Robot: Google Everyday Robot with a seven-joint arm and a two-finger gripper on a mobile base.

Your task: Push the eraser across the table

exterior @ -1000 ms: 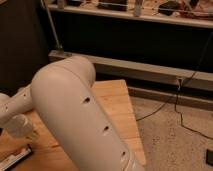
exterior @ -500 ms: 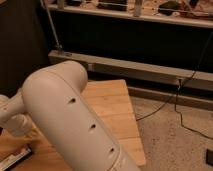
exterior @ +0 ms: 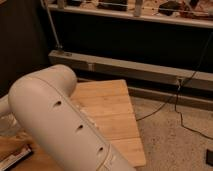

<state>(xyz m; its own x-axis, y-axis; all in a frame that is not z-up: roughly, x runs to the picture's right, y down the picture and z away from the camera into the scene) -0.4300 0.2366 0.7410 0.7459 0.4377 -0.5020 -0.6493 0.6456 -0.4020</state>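
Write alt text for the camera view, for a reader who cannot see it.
A thick white robot arm fills the lower left, covering much of a small light wooden table; its shut gripper is out of sight. Behind, a grey rail runs along a dark wall, and a black cable crosses the speckled floor at right.

The tool, shut, is out of sight — the white arm (exterior: pixel 60 120) covers much of the table (exterior: pixel 112 107).

No readable text, label, number or sign, table (exterior: pixel 111 106) included.
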